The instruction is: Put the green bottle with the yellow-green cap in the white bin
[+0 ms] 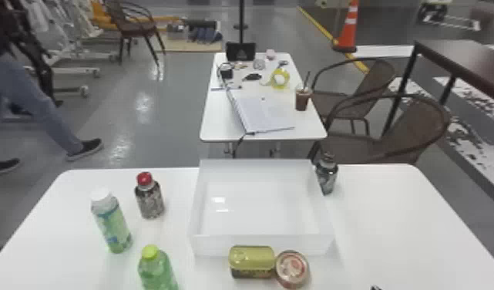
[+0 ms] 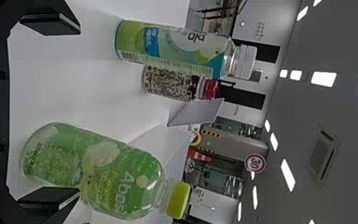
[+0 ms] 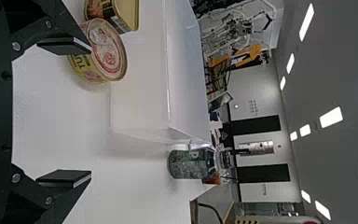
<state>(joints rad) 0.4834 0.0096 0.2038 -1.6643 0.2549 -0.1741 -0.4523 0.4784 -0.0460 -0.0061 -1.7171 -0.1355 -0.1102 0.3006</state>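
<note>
- Left gripper (image 2: 79, 111): fingers spread, presumably to admit the bottle.
- Right gripper (image 3: 91, 112): fingers apart, empty.
- Green bottle (image 1: 157, 272): upright on the bench (image 1: 392, 216), eight o'clock from the white bin (image 1: 215, 245), its sides graspable.
- Cans (image 1: 251, 262) at the bin's six o'clock favour a high carry.

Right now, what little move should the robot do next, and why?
I'd slide the left gripper a bit to the robot's right: its fingers are open, but the yellow-green-capped bottle lines up with one finger, not the middle.
</note>
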